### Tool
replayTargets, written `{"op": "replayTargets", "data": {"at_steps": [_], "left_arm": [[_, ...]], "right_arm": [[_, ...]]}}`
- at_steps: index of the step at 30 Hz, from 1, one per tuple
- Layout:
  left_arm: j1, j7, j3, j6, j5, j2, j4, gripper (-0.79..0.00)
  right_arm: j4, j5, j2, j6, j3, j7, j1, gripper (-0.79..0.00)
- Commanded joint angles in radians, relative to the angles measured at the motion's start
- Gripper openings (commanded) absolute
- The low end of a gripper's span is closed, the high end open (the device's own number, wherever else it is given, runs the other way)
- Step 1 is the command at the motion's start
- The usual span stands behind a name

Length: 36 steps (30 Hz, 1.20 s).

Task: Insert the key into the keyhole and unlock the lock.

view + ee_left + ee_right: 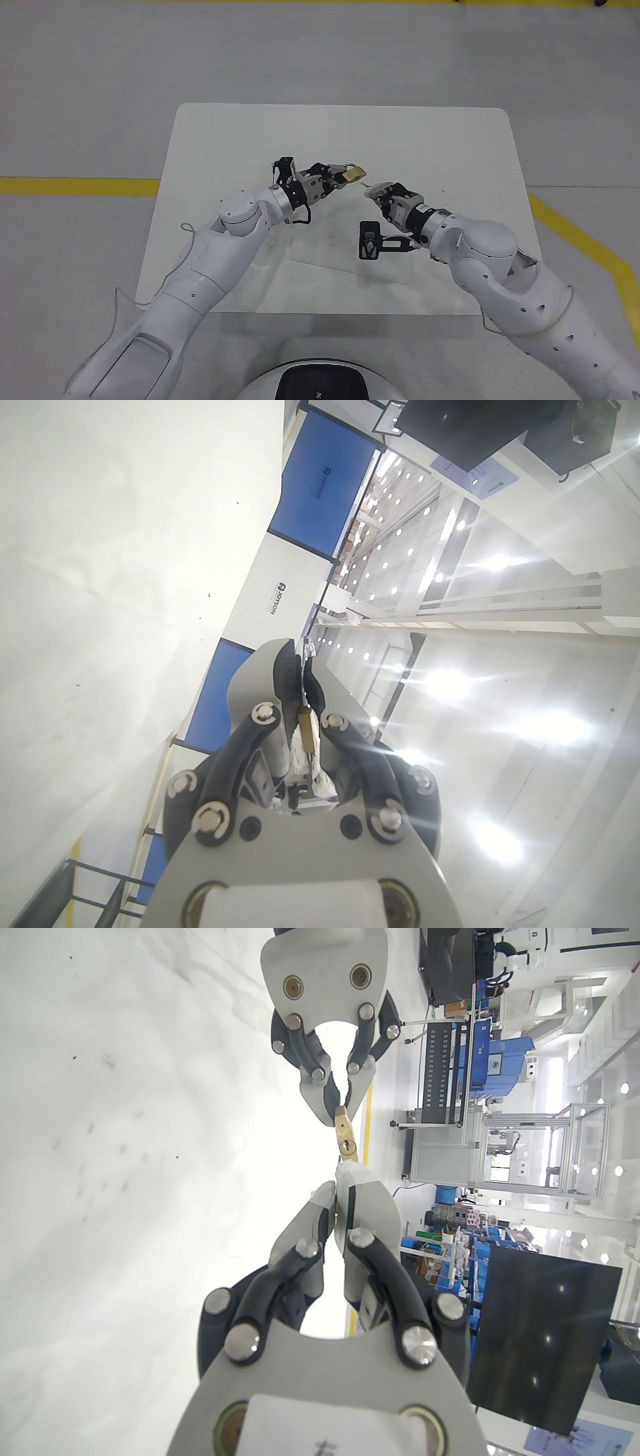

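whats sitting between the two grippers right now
The brass padlock, pinched in the left gripper, its keyhole end toward the right gripper, as the right wrist view shows.

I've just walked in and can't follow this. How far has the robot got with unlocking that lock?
Done: the left pincer holds the padlock above the table, and the right pincer grips what looks like the key. In hand: the key sits close to the keyhole, which looks empty. To do: inserting and turning.
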Motion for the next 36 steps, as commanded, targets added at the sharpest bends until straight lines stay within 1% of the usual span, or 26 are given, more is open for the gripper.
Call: {"op": "replayTargets", "data": {"at_steps": [1,16,36], "left_arm": [[-0.001,-0.004,-0.001,-0.001,0.003,-0.001,0.002,-0.785],[-0.008,-0.02,-0.016,0.017,0.02,-0.008,0.022,-0.785],[-0.017,-0.046,-0.031,0.033,0.061,-0.013,0.029,-0.785]], "right_arm": [[0.005,0.0,-0.005,-0.001,-0.006,-0.002,0.006,-0.785],[0.029,-0.024,-0.039,0.008,-0.022,0.032,0.024,-0.785],[0.031,-0.087,-0.079,-0.04,-0.048,0.071,0.043,-0.785]]}}
